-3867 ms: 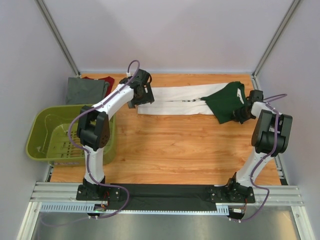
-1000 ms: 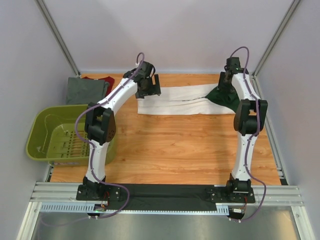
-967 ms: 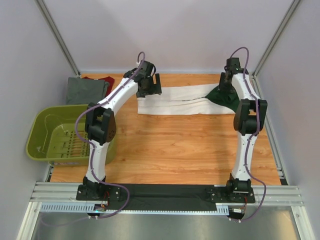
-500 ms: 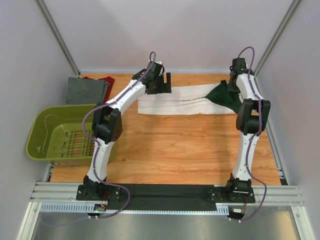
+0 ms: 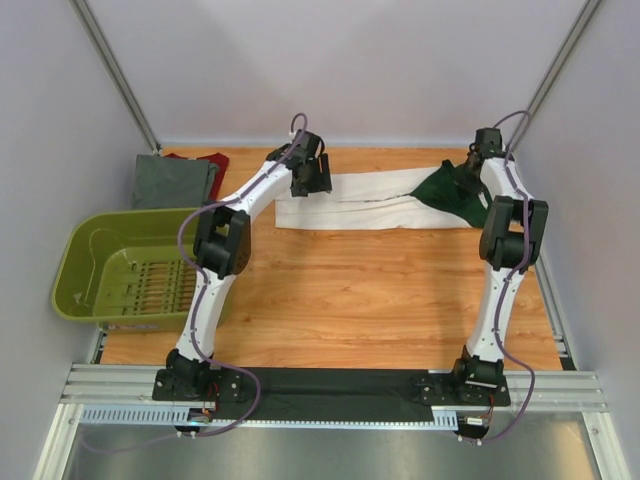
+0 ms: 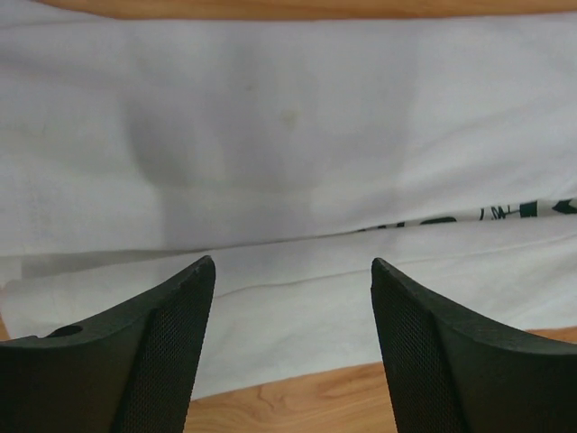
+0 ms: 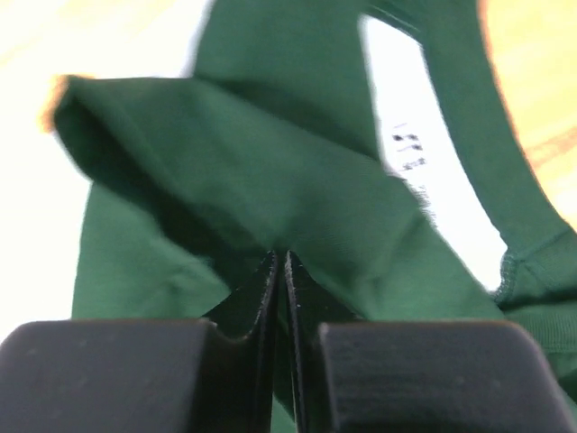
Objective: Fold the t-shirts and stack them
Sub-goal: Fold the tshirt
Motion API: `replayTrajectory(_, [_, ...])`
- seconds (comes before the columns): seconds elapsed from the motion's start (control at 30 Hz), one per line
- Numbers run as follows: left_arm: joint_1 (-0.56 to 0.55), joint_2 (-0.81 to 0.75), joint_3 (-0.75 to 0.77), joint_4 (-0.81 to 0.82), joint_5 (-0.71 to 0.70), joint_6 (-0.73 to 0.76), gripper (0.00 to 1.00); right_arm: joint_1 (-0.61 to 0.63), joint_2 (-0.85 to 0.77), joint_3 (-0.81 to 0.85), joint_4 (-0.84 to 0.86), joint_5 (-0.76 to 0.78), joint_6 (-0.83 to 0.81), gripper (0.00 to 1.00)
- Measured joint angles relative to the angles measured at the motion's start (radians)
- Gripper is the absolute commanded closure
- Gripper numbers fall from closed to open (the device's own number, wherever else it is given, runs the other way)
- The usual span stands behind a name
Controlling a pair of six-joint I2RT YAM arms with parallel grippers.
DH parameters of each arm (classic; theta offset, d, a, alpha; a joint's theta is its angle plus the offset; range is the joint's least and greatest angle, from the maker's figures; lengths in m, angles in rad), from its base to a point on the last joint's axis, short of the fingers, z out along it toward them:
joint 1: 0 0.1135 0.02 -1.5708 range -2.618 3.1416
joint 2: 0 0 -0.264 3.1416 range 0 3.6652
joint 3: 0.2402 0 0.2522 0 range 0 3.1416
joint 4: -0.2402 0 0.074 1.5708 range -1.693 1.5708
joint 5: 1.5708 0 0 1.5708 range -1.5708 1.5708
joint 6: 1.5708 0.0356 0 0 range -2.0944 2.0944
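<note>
The white t-shirt (image 5: 350,200) lies in a long strip along the desk's far edge. My right gripper (image 7: 279,262) is clamped on its green end at the far right corner. My left gripper (image 6: 293,271) hangs wide apart and empty over the white hem. I'd pinch both layers there before lifting, for an even fold.
</note>
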Motion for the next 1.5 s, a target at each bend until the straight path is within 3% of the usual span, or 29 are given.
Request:
replayTrajectory(0.13, [0.020,0.044,0.020,0.013,0.013,-0.040,0.40,-0.040,-0.004,-0.054,0.024,-0.017,0.042,1.00])
replayTrajectory(0.23, [0.032,0.073,0.019,-0.001,0.028,-0.070,0.43,-0.054,-0.004,-0.057,0.024,-0.018,0.054,1.00])
replayTrajectory(0.5, [0.039,0.078,0.016,-0.026,0.042,-0.098,0.43,-0.047,-0.114,-0.264,0.121,0.030,0.071,1.00])
replayTrajectory(0.87, [-0.048,0.064,0.024,-0.190,-0.082,-0.016,0.44,-0.042,-0.245,-0.460,0.130,0.114,0.060,1.00])
replayTrajectory(1.27, [-0.144,-0.206,-0.430,-0.225,-0.098,0.019,0.49,-0.042,-0.486,-0.787,0.090,0.167,0.082,1.00])
replayTrajectory(1.5, [-0.147,-0.261,-0.514,-0.246,-0.093,0.065,0.48,-0.046,-0.608,-0.930,-0.013,0.200,0.128,1.00])
